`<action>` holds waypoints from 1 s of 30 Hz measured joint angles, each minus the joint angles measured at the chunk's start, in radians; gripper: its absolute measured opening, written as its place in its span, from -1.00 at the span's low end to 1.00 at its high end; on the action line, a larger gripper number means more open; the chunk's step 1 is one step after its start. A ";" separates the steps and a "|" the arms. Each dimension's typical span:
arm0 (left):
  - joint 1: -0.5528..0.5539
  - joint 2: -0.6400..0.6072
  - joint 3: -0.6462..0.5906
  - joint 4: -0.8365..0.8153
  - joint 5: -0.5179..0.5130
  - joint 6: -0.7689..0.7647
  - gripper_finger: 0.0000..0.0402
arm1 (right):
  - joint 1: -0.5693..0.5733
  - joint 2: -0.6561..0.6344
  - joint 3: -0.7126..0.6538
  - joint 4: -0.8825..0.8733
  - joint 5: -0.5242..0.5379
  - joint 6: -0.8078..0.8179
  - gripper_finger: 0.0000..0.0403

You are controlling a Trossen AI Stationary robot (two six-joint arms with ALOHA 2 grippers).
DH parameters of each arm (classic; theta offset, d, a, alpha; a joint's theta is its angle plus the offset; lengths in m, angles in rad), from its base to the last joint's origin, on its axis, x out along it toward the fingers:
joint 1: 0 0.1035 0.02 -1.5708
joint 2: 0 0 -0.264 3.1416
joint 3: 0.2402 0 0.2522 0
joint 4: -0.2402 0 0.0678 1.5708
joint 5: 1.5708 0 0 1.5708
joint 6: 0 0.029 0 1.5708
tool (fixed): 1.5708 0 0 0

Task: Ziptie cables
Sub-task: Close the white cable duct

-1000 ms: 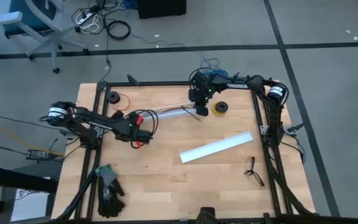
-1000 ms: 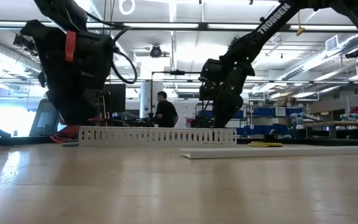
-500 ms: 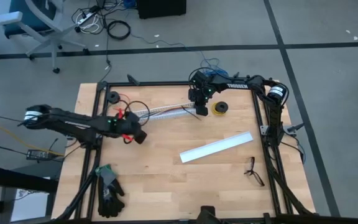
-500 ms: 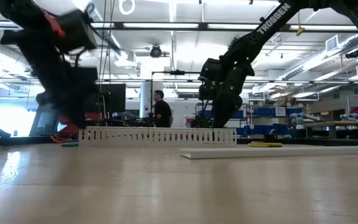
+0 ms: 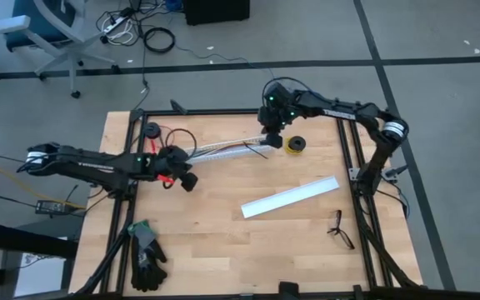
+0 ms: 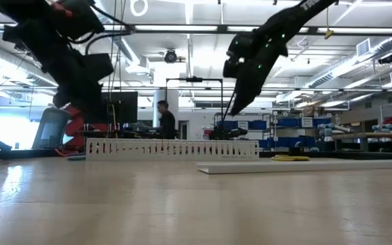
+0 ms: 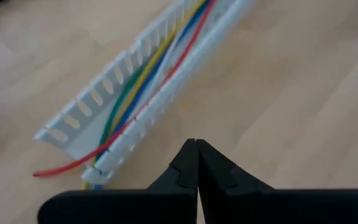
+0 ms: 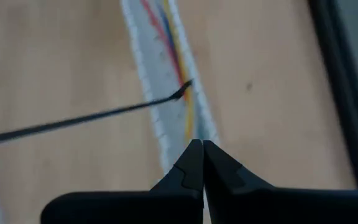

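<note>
The cables (image 7: 143, 79), red, blue, yellow and green, lie lengthwise in a white slotted channel (image 5: 219, 148) on the table's far middle. The red one trails out of the channel's left end. The ziptie (image 8: 86, 115), a thin black strip, sticks up toward the near right, with its tip (image 8: 185, 87) at the channel's right end. My left gripper (image 5: 188, 181) is shut and hangs above the wood just near of the channel's left end (image 7: 95, 168). My right gripper (image 5: 268, 140) is shut and hangs above the channel's right end, pointing down, clear of cables and ziptie.
A yellow wire spool (image 5: 294, 144) sits right of the channel. A black spool (image 5: 151, 129) with a red wire loop (image 5: 176, 135) lies at the far left. A white flat strip (image 5: 290, 197), black gloves (image 5: 144, 254) and a small black forked object (image 5: 338, 229) lie nearer.
My left gripper has shifted slightly right and risen, tipped less steeply and rolled, staying shut. My right gripper has risen straight up from the channel's right end, still shut. Channel, cables and ziptie have stayed where they were.
</note>
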 joint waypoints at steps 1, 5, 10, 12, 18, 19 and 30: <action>-0.001 0.029 0.000 0.037 0.008 0.010 -0.98 | 0.007 -0.019 0.000 -0.035 0.002 0.015 -1.00; -0.002 0.135 0.000 0.224 0.084 0.092 -0.98 | 0.052 -0.075 0.000 -0.153 0.026 0.067 -1.00; -0.002 0.249 0.002 0.484 0.202 0.168 -0.98 | 0.161 -0.121 -0.034 -0.295 0.138 0.159 -1.00; -0.002 0.281 0.002 0.526 0.228 0.170 -0.98 | 0.212 -0.155 -0.088 -0.302 0.161 0.201 -1.00; -0.005 0.352 0.005 0.555 0.250 0.195 -0.98 | 0.386 -0.314 -0.351 -0.160 0.184 0.405 -1.00; -0.006 0.358 0.005 0.555 0.250 0.208 -0.98 | 0.417 -0.345 -0.398 -0.124 0.183 0.441 -1.00; -0.011 0.441 0.010 0.754 0.268 0.247 -0.80 | 0.616 -0.491 -0.717 0.327 0.187 0.762 -1.00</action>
